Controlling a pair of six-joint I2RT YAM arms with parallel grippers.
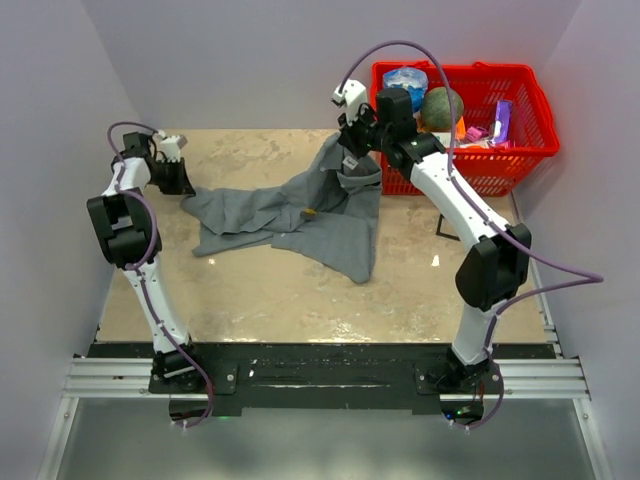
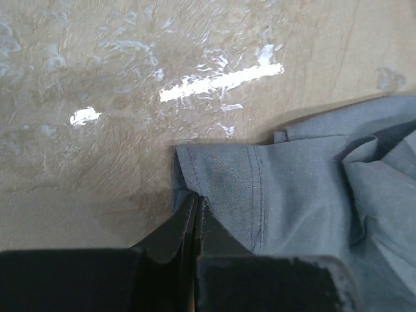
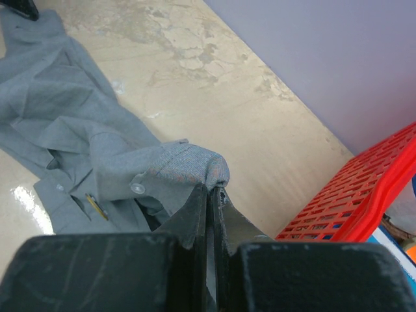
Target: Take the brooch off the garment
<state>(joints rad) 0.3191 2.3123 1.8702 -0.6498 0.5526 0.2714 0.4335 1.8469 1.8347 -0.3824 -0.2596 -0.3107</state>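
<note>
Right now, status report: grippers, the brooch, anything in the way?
Left gripper shut on the garment edge. Right gripper shut on a raised fold. Brooch on the cloth between them, exposed, untouched. Nothing over it.

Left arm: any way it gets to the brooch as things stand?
Probably not yet. The left tool is shut on an edge of the garment, and the brooch sits mid-shirt, well off to its right. It would have to let go first.

The garment (image 1: pixel 290 215) is matt woven cloth, the table (image 1: pixel 270 295) glossy, the basket (image 1: pixel 500 165) plastic.
</note>
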